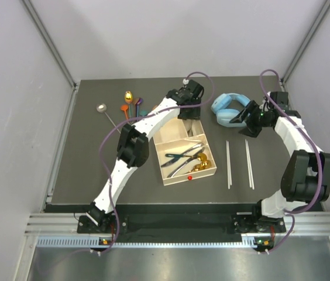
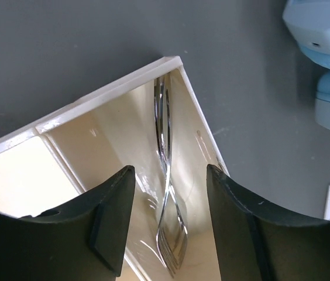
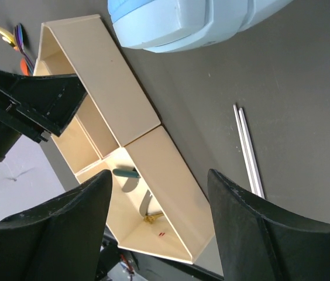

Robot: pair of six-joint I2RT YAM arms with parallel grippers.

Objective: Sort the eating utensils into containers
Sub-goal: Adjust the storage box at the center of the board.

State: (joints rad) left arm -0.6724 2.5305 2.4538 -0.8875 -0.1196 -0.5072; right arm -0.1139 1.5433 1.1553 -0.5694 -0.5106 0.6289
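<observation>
The cream tray sits mid-table with a red dot on its near rim. Its large section holds dark-and-silver knives and forks and gold spoons. My left gripper is open above the tray's far right small section. In the left wrist view silver forks lie loose in that section between the jaws. Gold, orange, purple, teal and silver spoons lie at the back left. Two pairs of chopsticks lie right of the tray. My right gripper is open and empty.
Light-blue headphones lie behind the tray's right side, close to my right gripper, and show in the right wrist view. That view also shows the tray wall, a teal-handled utensil inside and chopsticks. Grey walls enclose the table.
</observation>
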